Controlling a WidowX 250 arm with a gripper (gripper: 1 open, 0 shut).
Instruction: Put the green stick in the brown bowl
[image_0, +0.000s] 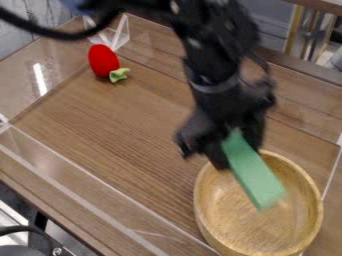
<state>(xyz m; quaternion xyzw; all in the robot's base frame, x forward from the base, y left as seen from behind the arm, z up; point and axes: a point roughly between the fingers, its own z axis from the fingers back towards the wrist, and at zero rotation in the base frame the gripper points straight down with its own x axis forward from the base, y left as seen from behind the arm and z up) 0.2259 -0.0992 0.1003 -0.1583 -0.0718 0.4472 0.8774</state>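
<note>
The green stick, a flat mint-green block, hangs tilted over the middle of the brown bowl, its lower end above the bowl's inside. My gripper is shut on the stick's upper end, coming down from the dark arm at the top of the camera view. The bowl is light tan wood with a thick rim and sits at the front right of the table. Whether the stick touches the bowl's floor I cannot tell.
A small red toy with a green stem lies at the back left on the wooden tabletop. Clear plastic walls fence the work area. A clear bent plastic piece stands behind the toy.
</note>
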